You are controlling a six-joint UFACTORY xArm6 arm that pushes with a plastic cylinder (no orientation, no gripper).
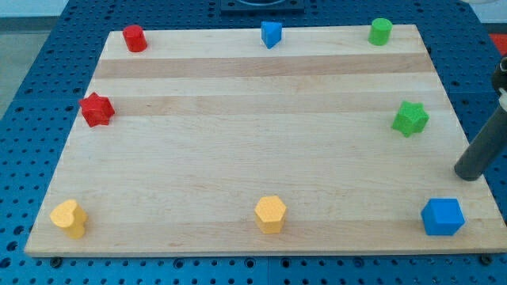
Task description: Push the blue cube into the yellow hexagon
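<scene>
blue cube (pixel 442 217), my tip (pixel 468 172) just behind it

My tip (pixel 469 172) sits just behind the cube (pixel 442 217) at the board's (pixel 238 158) bottom right; the hexagon (pixel 270 214) lies well left, bottom centre.

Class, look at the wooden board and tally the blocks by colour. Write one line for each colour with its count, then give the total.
Red: 2 – red cylinder, red star
Blue: 2 – blue cube, small blue block
Green: 2 – green cylinder, green star
Yellow: 2 – yellow hexagon, yellow heart
Total: 8
</scene>
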